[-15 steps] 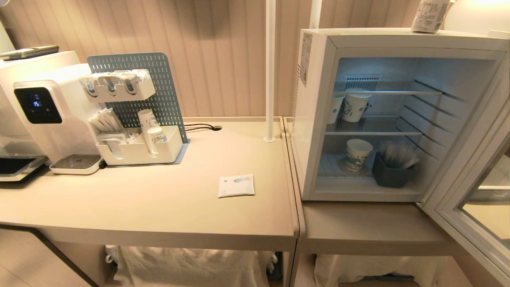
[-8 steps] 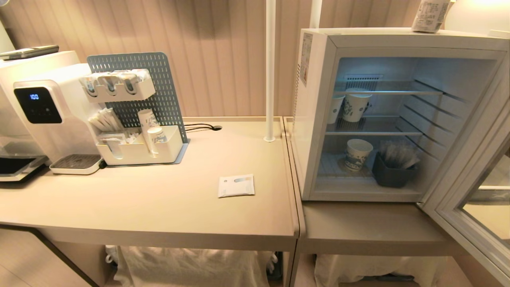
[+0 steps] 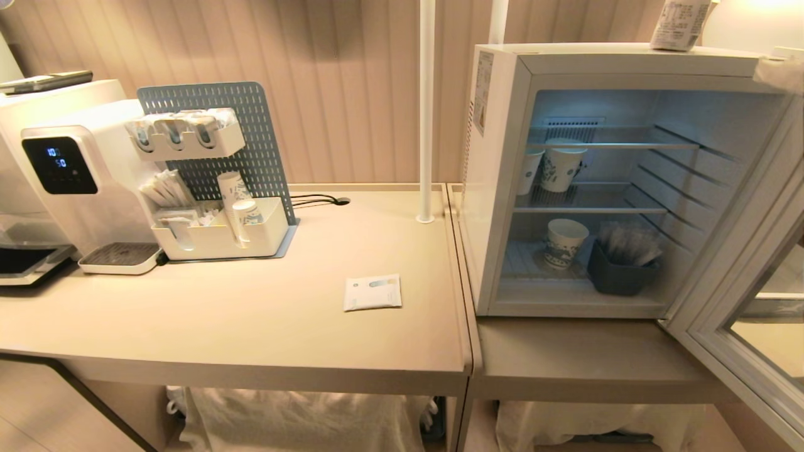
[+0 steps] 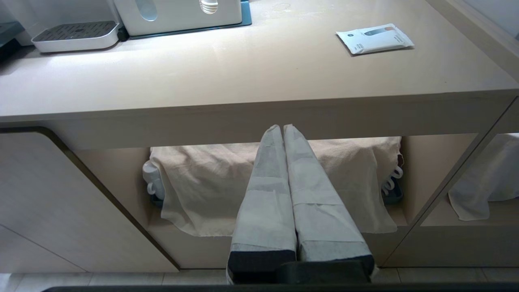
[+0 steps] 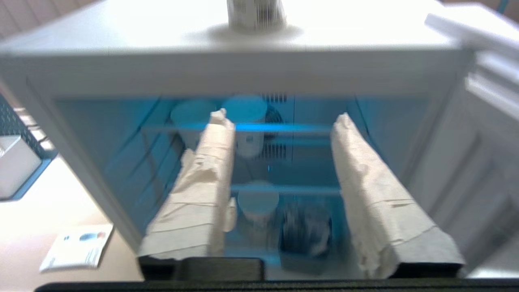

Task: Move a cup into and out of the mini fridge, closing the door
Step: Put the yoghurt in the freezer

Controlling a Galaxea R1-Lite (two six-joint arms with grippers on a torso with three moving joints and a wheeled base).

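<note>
The right pincer [image 5: 279, 121], its wrapped fingers [image 5: 202, 186] spread apart and holding nothing, faces the lit interior of the mini fridge [image 3: 496, 188], whose door [image 3: 741, 339] stands swung wide. The cup [image 3: 678, 24], a small white tub, sits on top of the fridge near its front edge, not inside. Paper cups [image 3: 560, 164] and a dark bin [image 3: 619, 276] occupy the wire shelves. The left pincer [image 4: 283, 132] hangs closed and empty in front of the counter [image 3: 251, 314]. By the look of things, the work has barely begun: grasping, shelving, retrieving and shutting the door all remain.
</note>
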